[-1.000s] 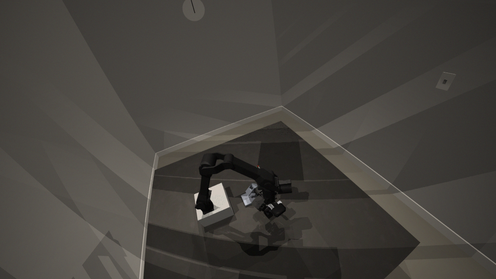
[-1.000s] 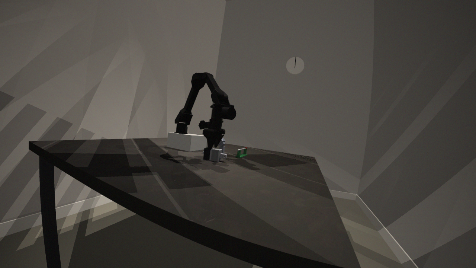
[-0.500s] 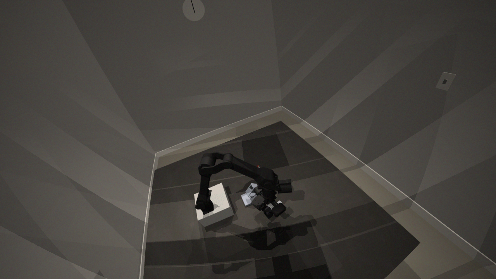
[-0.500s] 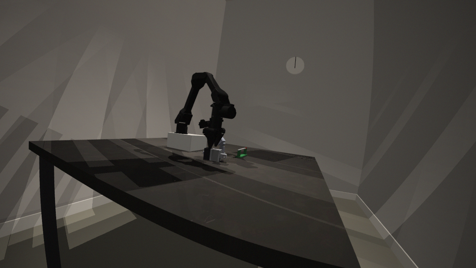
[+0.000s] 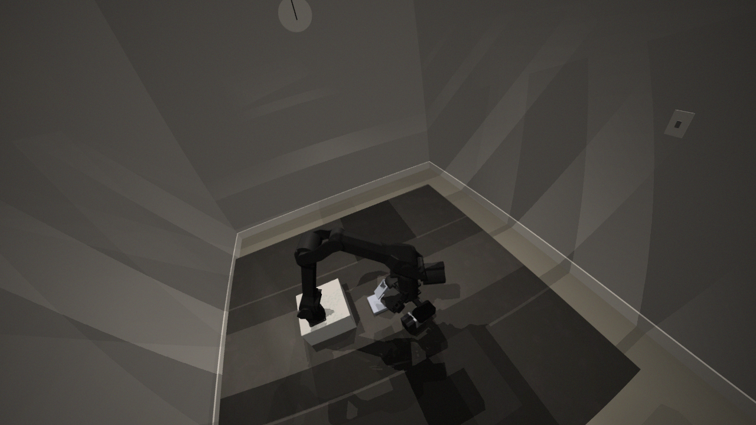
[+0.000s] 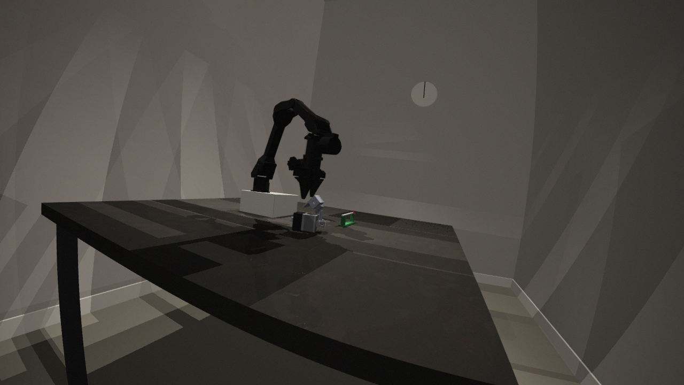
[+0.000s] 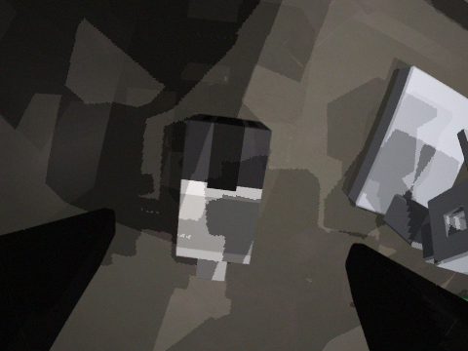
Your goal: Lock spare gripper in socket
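The spare gripper (image 6: 310,223) (image 7: 192,214), a black and light-grey block with a small spigot, lies on the table. My gripper (image 6: 307,196) (image 7: 233,240) is open and empty above it; in the wrist view the fingers stand wide to either side of it. The pale mount (image 5: 377,304) (image 6: 316,201) (image 7: 405,146) stands beside it, with a tilted post and a square socket (image 7: 455,220). A pale pin (image 6: 347,214) with a red end lies across a green stand (image 6: 347,223). The pin is hidden in the wrist view. In the top view the arm largely hides the spare gripper.
The arm's white base block (image 5: 338,302) (image 6: 260,203) stands behind the mount, on the dark table (image 5: 570,349) (image 6: 382,306). The mount's tilted post rises close to my gripper. The green stand is beyond the mount, to the right in the exterior view.
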### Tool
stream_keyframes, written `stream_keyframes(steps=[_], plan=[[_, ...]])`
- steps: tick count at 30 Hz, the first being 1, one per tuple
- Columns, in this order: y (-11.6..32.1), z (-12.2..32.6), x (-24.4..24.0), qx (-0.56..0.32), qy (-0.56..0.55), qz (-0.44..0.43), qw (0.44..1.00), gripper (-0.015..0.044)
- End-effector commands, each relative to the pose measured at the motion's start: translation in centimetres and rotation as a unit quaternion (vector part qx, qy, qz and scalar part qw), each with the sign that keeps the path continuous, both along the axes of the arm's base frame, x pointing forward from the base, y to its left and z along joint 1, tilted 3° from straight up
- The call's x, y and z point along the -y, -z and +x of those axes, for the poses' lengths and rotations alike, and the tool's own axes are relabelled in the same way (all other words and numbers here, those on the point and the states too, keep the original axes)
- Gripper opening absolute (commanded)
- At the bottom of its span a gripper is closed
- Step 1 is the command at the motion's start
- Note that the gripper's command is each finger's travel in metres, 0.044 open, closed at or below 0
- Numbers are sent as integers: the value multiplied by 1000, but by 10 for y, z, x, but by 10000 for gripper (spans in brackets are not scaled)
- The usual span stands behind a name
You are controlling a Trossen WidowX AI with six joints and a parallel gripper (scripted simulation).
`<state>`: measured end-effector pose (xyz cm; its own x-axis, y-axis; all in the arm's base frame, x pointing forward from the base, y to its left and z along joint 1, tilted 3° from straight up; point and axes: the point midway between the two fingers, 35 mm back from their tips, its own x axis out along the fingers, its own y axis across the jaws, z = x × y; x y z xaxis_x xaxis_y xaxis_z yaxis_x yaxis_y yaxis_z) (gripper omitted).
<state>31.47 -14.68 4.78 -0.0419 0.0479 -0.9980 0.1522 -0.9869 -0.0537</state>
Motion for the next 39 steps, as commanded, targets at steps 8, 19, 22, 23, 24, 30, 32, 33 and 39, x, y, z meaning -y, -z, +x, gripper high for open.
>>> stream_keyframes(steps=[8,19,22,23,24,30,32,33,39], plan=[[-7,2,2,61,-251,6,966,440],[-14,5,4,148,-693,-56,704,440],[-17,5,4,156,-783,-86,596,440],[-18,5,5,159,-799,-95,572,440],[-18,5,5,159,-815,-101,548,440],[-22,6,5,151,-895,-143,394,440],[-23,6,5,146,-915,-160,340,440],[-24,5,6,142,-924,-167,312,440],[-28,5,6,111,-962,-207,142,440]])
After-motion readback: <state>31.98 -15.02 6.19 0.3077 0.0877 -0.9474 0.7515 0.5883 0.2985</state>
